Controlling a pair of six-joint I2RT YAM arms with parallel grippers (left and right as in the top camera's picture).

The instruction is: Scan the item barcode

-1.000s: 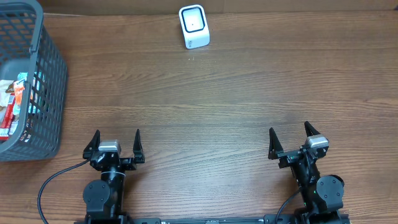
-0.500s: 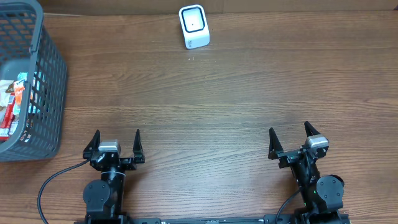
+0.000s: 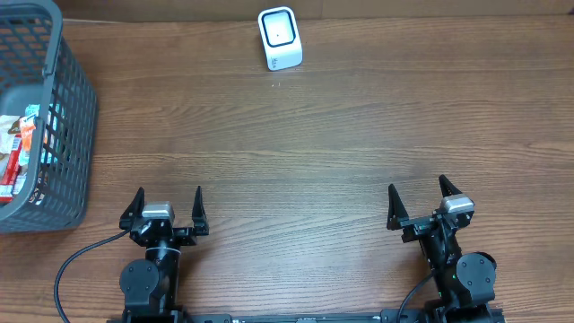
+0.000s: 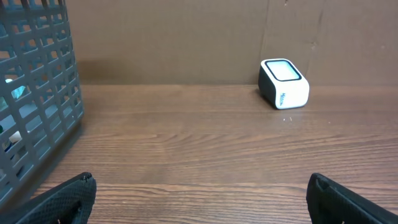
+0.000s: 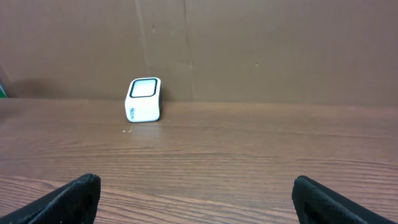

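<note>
Our left claw (image 3: 169, 196) is spread as wide as it goes and has hold of nothing; from its own camera we see only bare table (image 3: 314, 152) in the gap. Our right claw (image 3: 417, 188) is the same, fully spread and gripping nothing. Both hang well above the near edge of the table, well apart from the scanner (image 3: 279, 38). The left claw is on the near left of the scanner and the right claw on its near right, and both point toward its side of the table.

The scanner is a small white box with a dark-rimmed window on its top face. It stands at the far edge of the table, just in front of a brown wall (image 5: 261, 50). It touches nothing else.

Well to the left of the scanner, and nearer to us than it, a grey mesh basket (image 3: 70, 99) stands at the table's left edge. The packets (image 3: 16, 154) to be scanned lie inside it, well apart from the scanner. We make out red, orange, white and blue wrappers through the mesh. We cannot make out a barcode on any of them, nor count them.
</note>
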